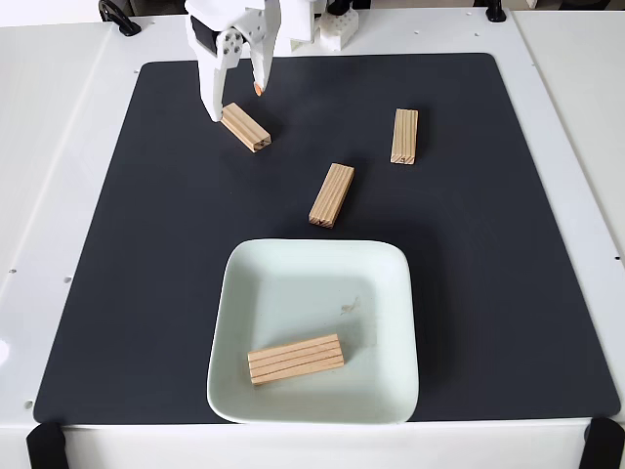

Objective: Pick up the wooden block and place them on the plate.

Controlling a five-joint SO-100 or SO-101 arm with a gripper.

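- My claw (235, 104) hung over the far left part of the black mat (146, 244), fingers spread apart and holding nothing.
- My longer white finger (211, 98) reached down just beside the far end of one wooden block (245, 128); I could not tell whether it touched.
- Two more blocks lay on the mat, one mid-mat (332, 194), one farther right (404, 136).
- A fourth block (295, 359) lay inside the plate (391, 332), near its front edge.

gripper (236, 106) straddling block (245, 127), one block plated (295, 359)
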